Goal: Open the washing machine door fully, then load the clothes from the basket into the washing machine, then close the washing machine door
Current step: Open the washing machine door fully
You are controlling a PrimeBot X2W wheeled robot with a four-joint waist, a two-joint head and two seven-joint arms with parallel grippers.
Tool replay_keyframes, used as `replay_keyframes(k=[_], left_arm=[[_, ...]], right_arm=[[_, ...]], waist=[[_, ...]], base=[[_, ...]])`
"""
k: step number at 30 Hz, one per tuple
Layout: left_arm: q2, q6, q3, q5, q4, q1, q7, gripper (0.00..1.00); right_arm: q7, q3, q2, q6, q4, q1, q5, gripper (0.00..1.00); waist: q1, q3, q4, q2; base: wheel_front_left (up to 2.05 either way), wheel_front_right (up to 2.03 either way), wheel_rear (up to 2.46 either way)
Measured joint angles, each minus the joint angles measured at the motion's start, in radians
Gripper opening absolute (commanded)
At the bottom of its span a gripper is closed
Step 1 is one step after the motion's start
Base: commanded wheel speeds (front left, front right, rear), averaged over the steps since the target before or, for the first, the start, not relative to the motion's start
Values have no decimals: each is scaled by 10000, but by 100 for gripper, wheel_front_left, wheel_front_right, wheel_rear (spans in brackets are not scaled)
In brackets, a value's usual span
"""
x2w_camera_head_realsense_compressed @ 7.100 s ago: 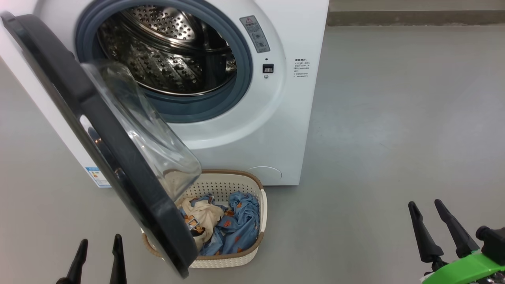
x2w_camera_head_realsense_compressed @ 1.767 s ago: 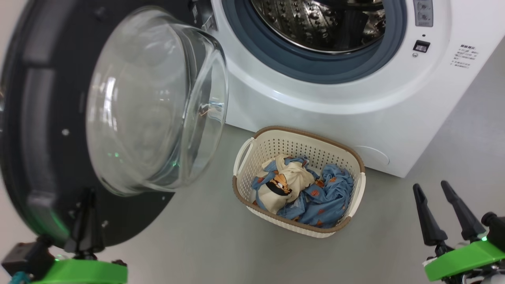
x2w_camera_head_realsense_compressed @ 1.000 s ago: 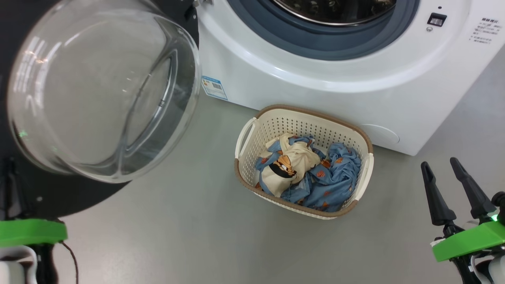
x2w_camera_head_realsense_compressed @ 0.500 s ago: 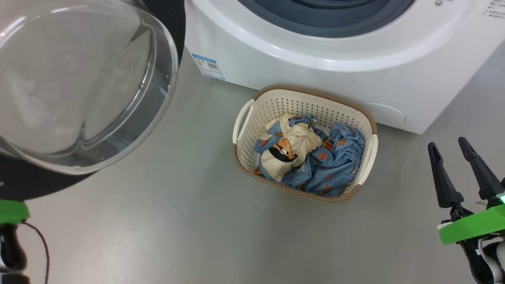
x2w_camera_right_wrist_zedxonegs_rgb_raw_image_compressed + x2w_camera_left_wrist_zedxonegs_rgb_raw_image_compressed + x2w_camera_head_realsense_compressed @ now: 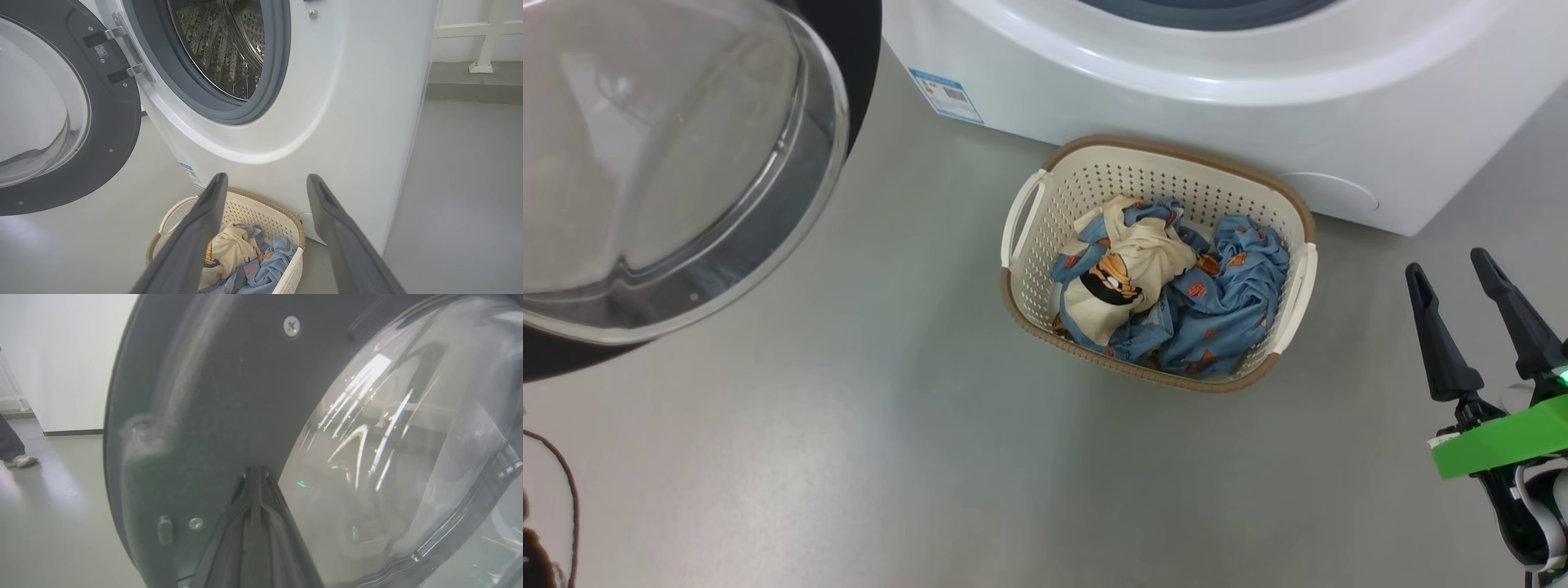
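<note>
The washing machine door stands swung out to the left, its glass bowl (image 5: 662, 163) bulging from the black rim (image 5: 196, 416). My left gripper (image 5: 255, 470) is shut, its tips close against the rim's inner face beside the glass. The white washing machine (image 5: 1176, 82) crosses the top of the head view; its steel drum (image 5: 220, 45) gapes behind the grey seal in the right wrist view. The basket (image 5: 1176, 149) sits on the floor against the machine's front, holding the blue and cream clothes (image 5: 1176, 302). My right gripper (image 5: 1445, 261) hangs open and empty to the basket's right, apart from it, and points over the basket (image 5: 282, 216) toward the machine.
Grey floor spreads in front of and to the right of the basket. A blue label (image 5: 946, 94) marks the machine's lower front. A person's foot (image 5: 16, 459) stands far off by a white wall. A white frame leg (image 5: 482, 61) rises behind the machine's right side.
The head camera has tilted down, so the drum opening and my left gripper's green mount have slid out of its picture. The door stands wider than several seconds ago. The right gripper stays open.
</note>
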Motion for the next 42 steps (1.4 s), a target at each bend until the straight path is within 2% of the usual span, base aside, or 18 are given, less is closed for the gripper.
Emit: replay_keyframes(k=[13,23,33,42], left_arm=[[276,-247,966,407,688,-715,-2,0],[180,-345,1191,773,825,-862,0,0],[-278,-537,830,846,-27,-236,0,0],[-571,-552,-102,460,-886,1043,0,1]], right_arm=[[0,105,-186,0,-10,-221,0,100],[0,194,-171,0,52,-222,0,100],[0,263,125,0,188,-196,4,100],[0,268,466,0,303,241,94,100]], waist=[[0,451,-193,0],[-1,264,-249,0],[-1,-489,-229,0],[-2,-1401,-237,0]], base=[[0,0,0],[0,0,0],[0,0,0],[0,0,0]])
